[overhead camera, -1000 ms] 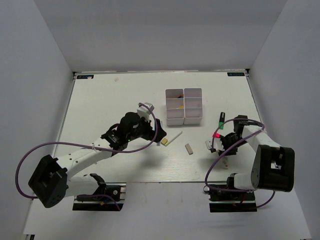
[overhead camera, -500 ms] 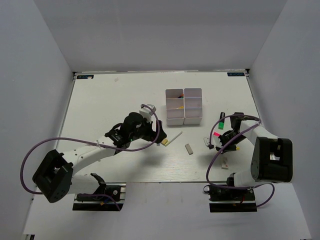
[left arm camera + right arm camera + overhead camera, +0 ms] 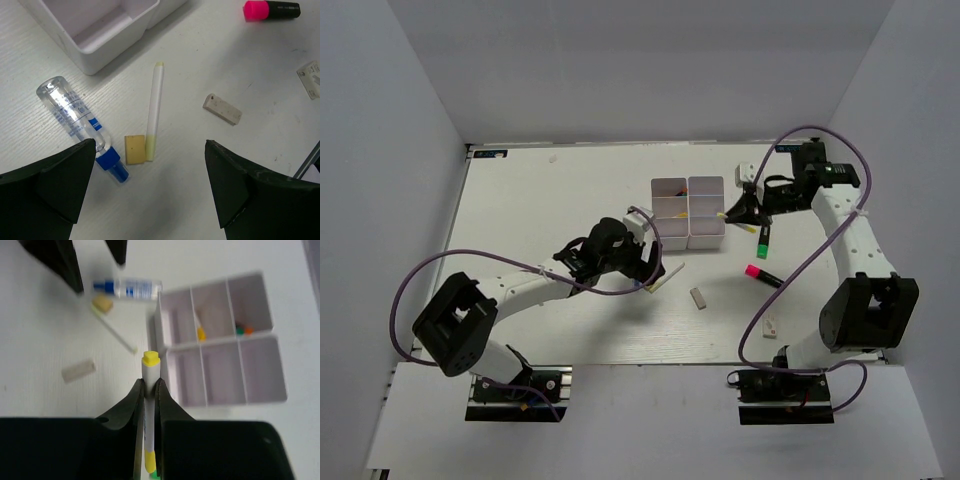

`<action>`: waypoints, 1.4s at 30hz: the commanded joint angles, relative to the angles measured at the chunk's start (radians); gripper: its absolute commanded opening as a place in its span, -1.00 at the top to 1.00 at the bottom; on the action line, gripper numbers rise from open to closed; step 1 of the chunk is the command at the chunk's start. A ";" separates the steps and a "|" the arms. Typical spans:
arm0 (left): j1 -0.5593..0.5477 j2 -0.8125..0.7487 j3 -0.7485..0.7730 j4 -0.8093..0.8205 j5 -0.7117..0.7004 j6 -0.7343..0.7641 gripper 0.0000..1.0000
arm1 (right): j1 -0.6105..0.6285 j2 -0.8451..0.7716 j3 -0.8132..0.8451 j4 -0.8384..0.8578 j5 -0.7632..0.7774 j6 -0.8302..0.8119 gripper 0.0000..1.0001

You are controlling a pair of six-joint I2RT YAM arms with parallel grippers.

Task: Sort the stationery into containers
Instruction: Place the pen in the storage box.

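A white tray (image 3: 670, 245) sits on a white table (image 3: 540, 200), a pink highlighter (image 3: 762, 275) capped in black and a green marker (image 3: 761, 240) to its right. Nearer lie a clear tube (image 3: 75, 116) printed in blue with a blue cap, a tan eraser (image 3: 134, 149), a grey eraser (image 3: 222, 108) and a white stick (image 3: 155, 107) tipped pale yellow. The right gripper (image 3: 148, 384) is black, the pen (image 3: 149, 371) in it white with a yellow tip.

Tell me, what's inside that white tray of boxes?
In the white tray, one box holds a yellow-tipped stick, another small orange and green bits. The other boxes look empty; their walls hide some corners.
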 commanded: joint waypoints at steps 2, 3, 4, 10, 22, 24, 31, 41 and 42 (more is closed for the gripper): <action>-0.024 -0.004 0.025 0.012 0.019 0.065 -0.99 | 0.087 0.038 0.113 0.169 -0.323 0.339 1.00; -0.024 -0.004 0.014 0.012 0.019 0.076 -0.99 | 0.103 0.041 0.112 0.233 -0.334 0.394 1.00; -0.033 -0.013 0.014 0.021 0.010 0.076 -0.99 | 0.141 0.043 0.098 0.306 -0.341 0.594 1.00; -0.053 -0.024 -0.021 0.048 -0.020 0.085 -0.99 | 0.221 0.128 -0.049 1.429 -0.345 1.392 1.00; -0.099 -0.033 -0.040 0.028 -0.089 0.076 -0.99 | 0.256 0.455 0.056 1.982 -0.361 1.796 1.00; -0.108 -0.033 -0.040 0.028 -0.100 0.076 -0.99 | 0.256 0.488 0.058 1.979 -0.358 1.779 1.00; -0.117 0.005 -0.018 0.028 -0.110 0.065 -0.99 | 0.250 0.570 0.111 1.898 -0.354 1.655 0.85; -0.136 0.142 0.094 0.008 -0.140 0.122 -0.99 | 0.247 0.566 0.138 1.534 -0.348 1.312 0.26; -0.136 0.151 0.109 0.008 -0.151 0.131 -0.99 | 0.247 0.558 0.130 1.529 -0.348 1.306 0.23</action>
